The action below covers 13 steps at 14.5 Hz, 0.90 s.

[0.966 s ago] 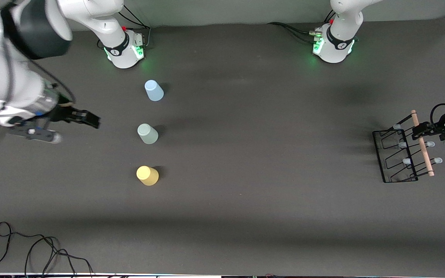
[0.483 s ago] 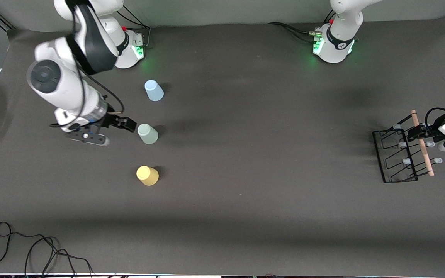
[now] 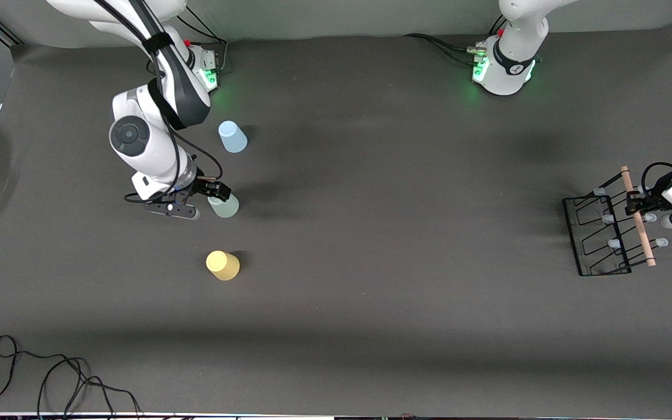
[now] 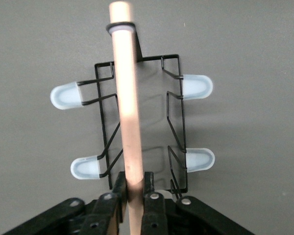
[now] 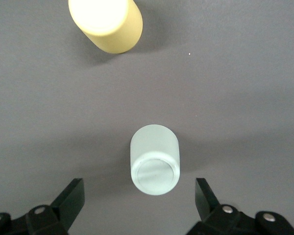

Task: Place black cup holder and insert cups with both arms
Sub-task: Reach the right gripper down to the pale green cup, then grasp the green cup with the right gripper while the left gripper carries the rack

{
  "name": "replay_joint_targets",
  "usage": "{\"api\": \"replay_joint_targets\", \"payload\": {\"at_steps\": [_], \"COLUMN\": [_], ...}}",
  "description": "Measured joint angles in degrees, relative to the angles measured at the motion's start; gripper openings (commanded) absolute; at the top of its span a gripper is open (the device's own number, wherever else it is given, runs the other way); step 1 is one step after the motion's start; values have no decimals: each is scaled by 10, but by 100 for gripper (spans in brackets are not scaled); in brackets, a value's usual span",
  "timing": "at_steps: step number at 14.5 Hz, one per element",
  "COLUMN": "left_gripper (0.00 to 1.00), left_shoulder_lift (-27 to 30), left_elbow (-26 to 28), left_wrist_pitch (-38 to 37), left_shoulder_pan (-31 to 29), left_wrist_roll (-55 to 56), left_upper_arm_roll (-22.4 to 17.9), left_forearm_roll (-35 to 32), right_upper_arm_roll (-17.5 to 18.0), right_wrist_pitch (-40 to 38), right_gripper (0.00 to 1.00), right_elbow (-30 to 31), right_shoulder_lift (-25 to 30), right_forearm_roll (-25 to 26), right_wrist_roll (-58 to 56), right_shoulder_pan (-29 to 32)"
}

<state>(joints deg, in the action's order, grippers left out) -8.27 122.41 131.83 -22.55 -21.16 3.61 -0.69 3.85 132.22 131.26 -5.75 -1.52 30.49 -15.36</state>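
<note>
The black cup holder (image 3: 571, 233) stands at the left arm's end of the table, its wooden rod handle (image 3: 639, 224) on top. My left gripper (image 3: 633, 204) is shut on that rod (image 4: 126, 98), one finger on each side, with pale-tipped prongs (image 4: 196, 86) spread below. Three cups stand in a row toward the right arm's end: light blue (image 3: 232, 136) nearest the bases, pale green (image 3: 226, 206) in the middle, yellow (image 3: 223, 265) nearest the camera. My right gripper (image 3: 217, 191) hovers open over the pale green cup (image 5: 154, 159), which sits between its spread fingers (image 5: 73, 193); the yellow cup (image 5: 107, 22) is apart from them.
A black cable (image 3: 50, 379) loops on the table's near edge toward the right arm's end. The two arm bases (image 3: 502, 67) glow green along the edge farthest from the camera. A wide bare stretch of dark mat (image 3: 400, 204) lies between cups and holder.
The right arm swung in from its end of the table to above the pale green cup, gripper still open. The left gripper closed onto the holder's wooden rod.
</note>
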Motion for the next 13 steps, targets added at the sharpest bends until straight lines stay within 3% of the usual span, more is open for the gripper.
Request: {"api": "replay_joint_targets", "payload": {"at_steps": [4,7,9,11,12,13], "left_gripper": [0,0,0,0,0,0], "left_shoulder_lift": [1,4,10,13,14,13], "left_elbow": [-19,-115,-183,-218,-225,-228], "left_wrist_pitch": [-23,-141,-210,-238,-242,-242], "left_shoulder_pan": [0,0,2,11,24,45], "left_wrist_roll": [0,9,12,26,39,58], "left_upper_arm_roll": [0,2,6,11,12,13], "left_forearm_roll": [1,1,1,2,3,3], "right_upper_arm_roll": [0,0,0,0,0,0], "right_wrist_pitch": [83,130,153,161,162,162], "right_gripper": [100,98,61,10,0,0], "right_elbow": [43,67,77,81,81,80], "right_shoulder_lift": [-32,-54,-66,-70,-70,-68], "right_forearm_roll": [0,0,0,0,0,0], "right_wrist_roll": [0,0,0,0,0,0], "right_shoulder_pan": [-3,-4,-4,-4,-4,-4]}}
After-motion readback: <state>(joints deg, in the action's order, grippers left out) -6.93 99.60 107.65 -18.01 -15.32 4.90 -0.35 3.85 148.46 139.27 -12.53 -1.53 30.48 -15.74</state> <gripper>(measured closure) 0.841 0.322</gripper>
